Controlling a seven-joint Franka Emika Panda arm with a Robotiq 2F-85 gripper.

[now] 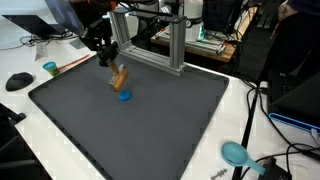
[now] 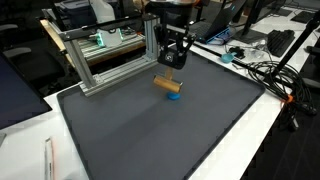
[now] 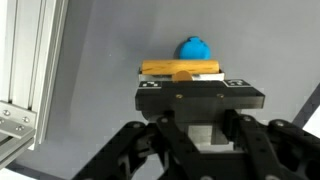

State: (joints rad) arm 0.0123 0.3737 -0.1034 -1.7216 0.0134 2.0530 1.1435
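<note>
A light wooden tool [image 1: 119,78] hangs tilted just above a small blue object [image 1: 124,96] on the dark grey mat [image 1: 160,135]. My gripper [image 1: 112,65] reaches down to the tool's handle and appears shut on it. In the other exterior view the tool [image 2: 166,84] lies crosswise under the gripper [image 2: 171,70], with the blue object [image 2: 174,97] below it. In the wrist view the tool [image 3: 180,68] shows as a bar just past the black marker plate, and the blue object [image 3: 193,48] is beyond it. The plate hides the fingertips of the gripper [image 3: 182,79].
An aluminium frame [image 1: 152,45] [image 2: 110,58] stands at the mat's edge close behind the gripper. On the white table lie a teal cup [image 1: 50,69], a black mouse [image 1: 18,81] and a teal scoop-like thing [image 1: 234,153]. Cables [image 2: 272,76] trail beside the mat.
</note>
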